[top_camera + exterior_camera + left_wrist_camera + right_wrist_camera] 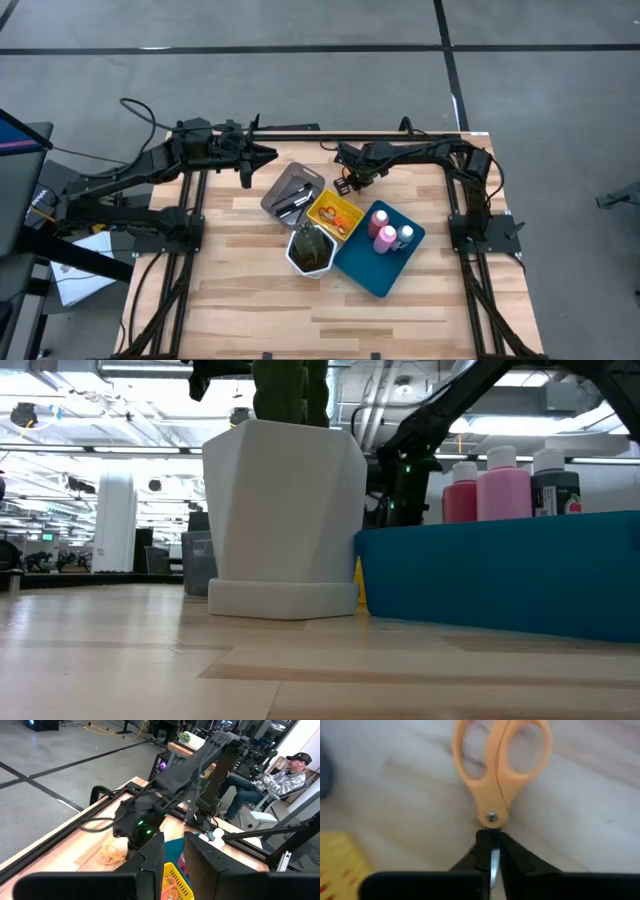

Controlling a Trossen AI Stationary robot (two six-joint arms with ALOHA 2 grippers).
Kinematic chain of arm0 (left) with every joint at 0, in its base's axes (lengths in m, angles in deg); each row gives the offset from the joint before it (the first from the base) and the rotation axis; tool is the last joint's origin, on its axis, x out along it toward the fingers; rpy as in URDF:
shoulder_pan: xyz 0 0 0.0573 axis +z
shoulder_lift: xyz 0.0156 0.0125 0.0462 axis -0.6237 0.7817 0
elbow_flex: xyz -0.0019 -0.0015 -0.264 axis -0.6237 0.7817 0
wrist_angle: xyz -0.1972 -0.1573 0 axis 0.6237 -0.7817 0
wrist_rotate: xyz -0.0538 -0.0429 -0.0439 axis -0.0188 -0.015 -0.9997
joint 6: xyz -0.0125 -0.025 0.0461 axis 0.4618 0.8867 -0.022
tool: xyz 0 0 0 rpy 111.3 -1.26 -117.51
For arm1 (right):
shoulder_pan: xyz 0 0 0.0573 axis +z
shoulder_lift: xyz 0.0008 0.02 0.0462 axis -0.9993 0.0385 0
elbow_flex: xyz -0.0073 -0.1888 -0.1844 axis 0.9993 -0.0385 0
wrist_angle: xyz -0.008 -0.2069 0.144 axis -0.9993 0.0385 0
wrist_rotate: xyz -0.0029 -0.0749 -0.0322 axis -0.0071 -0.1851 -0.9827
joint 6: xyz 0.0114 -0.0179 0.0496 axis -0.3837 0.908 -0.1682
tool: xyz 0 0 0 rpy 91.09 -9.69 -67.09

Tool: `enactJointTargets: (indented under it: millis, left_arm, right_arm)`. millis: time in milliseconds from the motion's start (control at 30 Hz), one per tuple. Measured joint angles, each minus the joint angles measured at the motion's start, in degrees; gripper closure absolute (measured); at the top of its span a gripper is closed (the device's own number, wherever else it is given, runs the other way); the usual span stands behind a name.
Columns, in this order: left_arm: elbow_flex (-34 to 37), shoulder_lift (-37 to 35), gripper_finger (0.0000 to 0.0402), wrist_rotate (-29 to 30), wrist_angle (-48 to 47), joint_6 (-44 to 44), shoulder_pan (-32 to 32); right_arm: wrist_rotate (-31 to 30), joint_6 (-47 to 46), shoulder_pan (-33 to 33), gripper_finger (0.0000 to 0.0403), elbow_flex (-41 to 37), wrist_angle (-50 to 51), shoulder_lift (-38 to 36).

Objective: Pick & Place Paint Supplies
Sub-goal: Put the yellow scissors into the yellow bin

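The orange-handled scissors (497,765) lie beyond the yellow tray's (335,215) far edge, seen in the high view (343,187) and the left wrist view (111,853). My right gripper (350,180) (492,855) is shut on them. My left gripper (246,166) (173,865) hovers open over the table's far left part, touching nothing. Two pink bottles (380,218) (386,240) and the grey white-capped bottle (405,236) stand upright in the blue tray (372,272). Dark brushes (292,203) lie in the grey tray (278,187). Red-handled scissors (341,222) lie in the yellow tray. My right gripper pinches the orange scissors by their blades (493,862), just behind the pivot screw (491,816). The fingers (512,855) lie along the blades, and the handle loops (525,750) point away beyond the fingertips. Whether the scissors are lifted off the wood, I cannot tell.
A white hexagonal pot (311,256) (285,510) with a green plant stands at the near side of the trays. In the low view the blue tray (500,570) and its bottles (503,485) fill the right. A seated person (270,780) is beyond the table. Bare wood stretches along the near edge.
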Motion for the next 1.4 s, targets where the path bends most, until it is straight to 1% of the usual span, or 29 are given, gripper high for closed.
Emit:
enactJointTargets:
  millis: [33,267,833,1200,1400]
  left_arm:
    - [0.00,0.00,0.0334,0.00,0.00,0.01,0.00]
    - [-0.02,0.00,0.0334,0.00,0.00,-0.29,0.00]
    - [-0.01,0.00,0.0334,0.00,-0.01,-0.22,0.00]
    - [0.00,0.00,0.0334,0.00,0.00,-0.22,0.00]
    - [-0.01,0.00,0.0334,0.00,-0.01,-0.20,0.00]
  right_arm:
    - [0.05,0.07,0.05,0.0401,0.08,-0.10,-0.78]
    - [-0.22,0.31,-0.68,0.0399,0.06,0.19,-2.68]
    - [-0.35,1.88,-0.79,0.0402,0.17,0.07,-2.81]
    - [-0.28,6.07,-0.79,0.0402,0.19,0.07,-2.90]
    - [-0.28,9.97,-1.19,0.0403,0.23,0.06,-2.90]
